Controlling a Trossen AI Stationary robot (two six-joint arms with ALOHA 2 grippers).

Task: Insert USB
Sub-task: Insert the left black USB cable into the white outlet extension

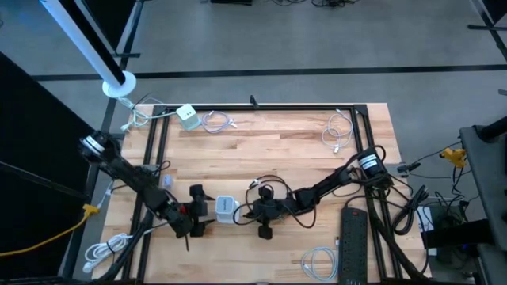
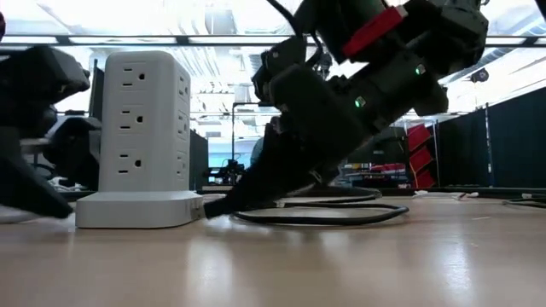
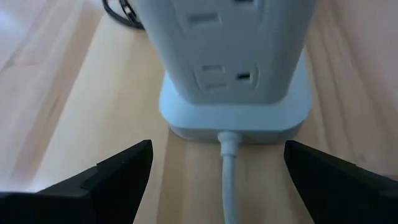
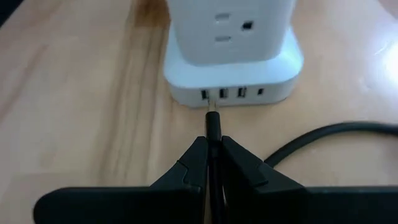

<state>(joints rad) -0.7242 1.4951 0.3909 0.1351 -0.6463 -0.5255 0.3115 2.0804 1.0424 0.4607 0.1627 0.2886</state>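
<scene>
A white outlet tower [image 1: 226,209] stands on the wooden bench [image 1: 269,150] at lower centre of the high view, between the two arms. The right hand [image 4: 213,152] is pinched tight on a black USB plug [image 4: 213,126], whose metal tip sits at the leftmost of the USB ports [image 4: 207,94] in the tower's base. The plug's black cable [image 2: 341,215] loops on the bench behind it. The left hand [image 3: 214,168] moves spread wide and empty on the tower's other side, facing its white cord [image 3: 229,174]
</scene>
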